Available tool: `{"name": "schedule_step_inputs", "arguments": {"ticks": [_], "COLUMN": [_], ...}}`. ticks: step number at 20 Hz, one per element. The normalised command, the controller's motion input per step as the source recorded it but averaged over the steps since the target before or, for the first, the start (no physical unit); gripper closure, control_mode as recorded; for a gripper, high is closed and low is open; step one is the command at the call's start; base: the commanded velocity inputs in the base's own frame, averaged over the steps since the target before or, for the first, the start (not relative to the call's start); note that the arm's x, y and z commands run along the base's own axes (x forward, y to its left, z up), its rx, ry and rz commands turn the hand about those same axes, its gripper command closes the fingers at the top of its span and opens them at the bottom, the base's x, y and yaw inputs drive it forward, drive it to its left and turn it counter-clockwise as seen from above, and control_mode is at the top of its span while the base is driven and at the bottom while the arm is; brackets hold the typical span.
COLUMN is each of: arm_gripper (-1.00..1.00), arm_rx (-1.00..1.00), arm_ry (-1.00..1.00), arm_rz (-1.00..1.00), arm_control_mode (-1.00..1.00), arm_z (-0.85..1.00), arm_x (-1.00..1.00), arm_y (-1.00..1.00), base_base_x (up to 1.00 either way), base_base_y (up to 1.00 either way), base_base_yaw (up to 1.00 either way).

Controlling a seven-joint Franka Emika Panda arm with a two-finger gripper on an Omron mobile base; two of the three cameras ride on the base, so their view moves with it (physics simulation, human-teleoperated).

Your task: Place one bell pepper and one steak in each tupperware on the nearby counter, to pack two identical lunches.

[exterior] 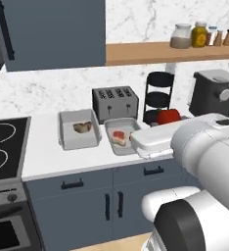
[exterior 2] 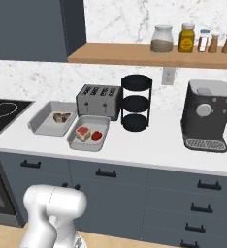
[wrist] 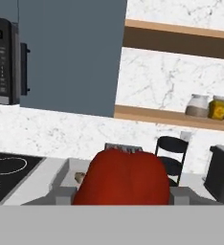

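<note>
The hand (wrist: pixel 121 203) is grasping a red bell pepper (wrist: pixel 122 178), which shows big and close in the hand view and peeks out behind the white arm in the left base view. Two grey tubs sit side by side on the white bench (exterior 2: pixel 149 145), in front of the toaster (exterior 2: pixel 99 100). The left tub (exterior 2: pixel 50 118) has one brown steak (exterior 2: pixel 62 117) in it, and the right tub (exterior 2: pixel 89 135) has a steak (exterior 2: pixel 82 132) and another red bell pepper (exterior 2: pixel 97 136) next to each other.
</note>
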Motion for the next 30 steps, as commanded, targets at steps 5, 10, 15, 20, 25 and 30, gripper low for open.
{"name": "schedule_step_inputs", "arguments": {"ticks": [5, 10, 15, 20, 25, 30], "arm_gripper": [1.00, 1.00, 1.00, 1.00, 1.00, 1.00], "arm_rx": [0.00, 0.00, 0.00, 0.00, 0.00, 0.00], "arm_ry": [0.00, 0.00, 0.00, 0.00, 0.00, 0.00], "arm_rz": [0.00, 0.00, 0.00, 0.00, 0.00, 0.00], "arm_control_mode": [1.00, 1.00, 1.00, 1.00, 1.00, 1.00], "arm_z": [0.00, 0.00, 0.00, 0.00, 0.00, 0.00], "arm_x": [0.00, 0.00, 0.00, 0.00, 0.00, 0.00], "arm_y": [0.00, 0.00, 0.00, 0.00, 0.00, 0.00], "base_base_x": [0.34, 0.29, 0.26, 0.25, 0.40, 0.36], "base_base_y": [0.80, 0.57, 0.01, 0.07, 0.00, 0.02], "base_base_yaw": [0.03, 0.03, 0.00, 0.00, 0.00, 0.00]}}
